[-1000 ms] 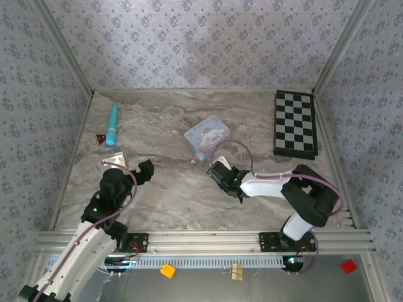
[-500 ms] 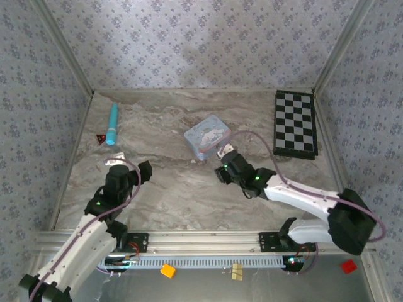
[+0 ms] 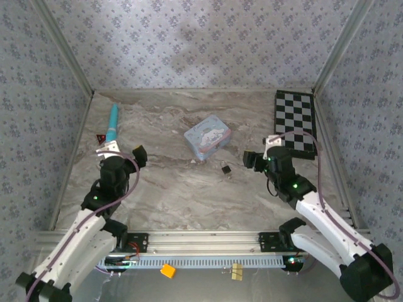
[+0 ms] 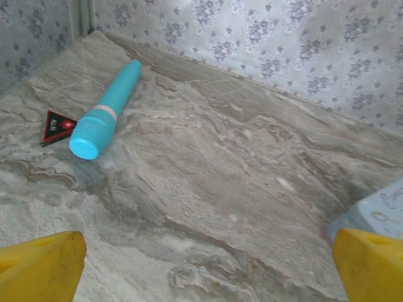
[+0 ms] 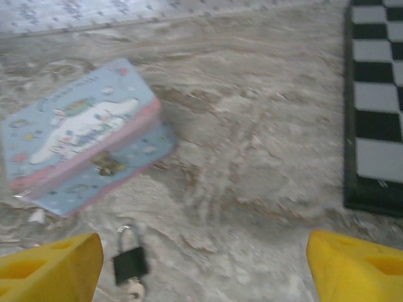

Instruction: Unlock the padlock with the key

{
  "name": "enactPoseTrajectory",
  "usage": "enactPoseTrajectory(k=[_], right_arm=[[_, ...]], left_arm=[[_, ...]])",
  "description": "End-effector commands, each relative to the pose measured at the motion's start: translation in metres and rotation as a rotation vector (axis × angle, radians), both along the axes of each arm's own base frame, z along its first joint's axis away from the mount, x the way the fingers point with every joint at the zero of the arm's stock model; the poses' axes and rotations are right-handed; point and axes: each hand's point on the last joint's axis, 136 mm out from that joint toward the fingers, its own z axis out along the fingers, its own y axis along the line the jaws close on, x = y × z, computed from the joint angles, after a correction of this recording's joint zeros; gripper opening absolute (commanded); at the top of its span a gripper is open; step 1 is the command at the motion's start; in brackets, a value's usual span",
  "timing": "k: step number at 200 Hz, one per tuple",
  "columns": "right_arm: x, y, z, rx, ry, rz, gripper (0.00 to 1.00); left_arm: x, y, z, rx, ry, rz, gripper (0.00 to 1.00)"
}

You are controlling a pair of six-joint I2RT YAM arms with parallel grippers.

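Observation:
The tiny black padlock (image 5: 130,264) with a silvery shackle lies flat on the marble table (image 5: 264,163), just in front of the light-blue tin (image 5: 82,135). A small silvery key (image 5: 133,291) seems to sit at its bottom end, blurred. In the top view the padlock (image 3: 225,169) lies free, left of my right gripper (image 3: 252,158). My right gripper (image 5: 201,277) is open, and the padlock sits beside its left finger (image 5: 50,270). My left gripper (image 3: 139,153) hovers at the left side, also open (image 4: 204,270), holding nothing.
A turquoise tube (image 4: 104,110) and a small red-and-black triangle (image 4: 58,124) lie at the far left. The tin (image 3: 207,138) stands mid-table. A folded chessboard (image 3: 294,123) lies at the back right. Patterned walls enclose the table.
My right gripper has pulled away to the right, leaving the padlock lying on the table. My left gripper has drifted slightly back and left.

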Motion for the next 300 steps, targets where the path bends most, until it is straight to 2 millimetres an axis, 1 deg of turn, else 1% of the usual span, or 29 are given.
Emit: enactPoseTrajectory(k=[1, 11, 15, 19, 29, 38, 45, 53, 70, 80, 99, 109, 132, 145, 151, 161, 184, 200, 213, 225, 234, 245, 255, 266, 300], right_arm=[[0.0, -0.022, -0.008, 0.046, -0.077, -0.106, 0.85], [-0.001, -0.03, -0.01, 0.039, -0.11, -0.133, 0.86], [-0.001, -0.032, -0.012, 0.037, -0.121, -0.132, 0.86], [-0.002, -0.03, -0.013, 0.031, -0.136, -0.117, 0.86], [-0.003, -0.027, -0.015, -0.019, -0.182, -0.059, 0.86], [-0.005, -0.026, -0.015, -0.036, -0.202, -0.04, 0.87], [-0.006, -0.028, -0.016, -0.037, -0.203, -0.046, 0.88], [-0.005, -0.03, -0.014, -0.032, -0.21, -0.053, 0.88], [-0.004, -0.034, -0.013, -0.029, -0.215, -0.066, 0.88], [-0.004, -0.037, -0.013, -0.027, -0.216, -0.071, 0.88], [-0.002, -0.043, -0.011, -0.026, -0.229, -0.098, 0.88], [-0.001, -0.048, -0.01, -0.028, -0.235, -0.121, 0.88], [0.0, -0.061, -0.009, -0.074, -0.227, -0.172, 0.88], [0.0, -0.07, -0.01, -0.095, -0.217, -0.212, 0.87], [0.0, -0.076, -0.01, -0.096, -0.211, -0.236, 0.88], [0.0, -0.08, -0.011, -0.086, -0.206, -0.255, 0.87], [0.002, -0.085, -0.01, -0.084, -0.218, -0.268, 0.87], [0.002, -0.088, -0.008, -0.101, -0.223, -0.274, 0.87], [0.002, -0.089, -0.009, -0.106, -0.222, -0.277, 0.86], [0.002, -0.088, -0.008, -0.104, -0.224, -0.269, 0.86], [0.002, -0.088, -0.008, -0.105, -0.225, -0.268, 0.86], [0.002, -0.088, -0.008, -0.107, -0.224, -0.267, 0.86], [0.002, -0.089, -0.007, -0.109, -0.228, -0.271, 0.86], [0.002, -0.089, -0.007, -0.115, -0.231, -0.268, 0.86], [0.007, -0.094, -0.006, -0.147, -0.214, -0.294, 0.86]], left_arm=[[0.017, 0.009, 0.011, 0.039, -0.148, 0.065, 1.0], [0.023, 0.016, 0.008, 0.065, -0.191, 0.115, 1.0], [0.026, 0.019, 0.007, 0.086, -0.197, 0.136, 1.0], [0.03, 0.018, 0.004, 0.124, -0.194, 0.123, 1.0], [0.039, 0.013, -0.007, 0.25, -0.126, 0.074, 1.0], [0.046, 0.011, -0.013, 0.301, -0.067, 0.064, 1.0], [0.048, 0.013, -0.016, 0.318, -0.054, 0.073, 1.0], [0.048, 0.015, -0.015, 0.321, -0.076, 0.09, 1.0], [0.049, 0.014, -0.013, 0.405, -0.098, 0.044, 1.0], [0.051, 0.021, -0.018, 0.469, -0.042, 0.048, 1.0], [0.055, 0.043, -0.036, 0.585, 0.09, 0.103, 1.0], [0.057, 0.046, -0.046, 0.609, 0.106, 0.108, 1.0], [0.062, 0.052, -0.069, 0.56, 0.105, 0.109, 1.0], [0.067, 0.051, -0.069, 0.561, 0.092, 0.097, 1.0], [0.069, 0.048, -0.068, 0.542, 0.064, 0.076, 1.0], [0.073, 0.049, -0.065, 0.501, 0.015, 0.076, 1.0], [0.081, 0.052, -0.065, 0.447, -0.023, 0.054, 1.0], [0.086, 0.051, -0.067, 0.417, -0.042, 0.026, 1.0], [0.089, 0.052, -0.077, 0.389, -0.073, 0.019, 1.0], [0.093, 0.055, -0.091, 0.389, -0.057, 0.032, 1.0], [0.1, 0.051, -0.093, 0.399, -0.048, 0.008, 1.0], [0.105, 0.048, -0.102, 0.372, 0.034, -0.044, 1.0], [0.113, 0.053, -0.101, 0.343, 0.041, -0.04, 1.0], [0.115, 0.06, -0.106, 0.297, 0.077, -0.042, 1.0], [0.116, 0.062, -0.104, 0.284, 0.068, -0.049, 1.0]])
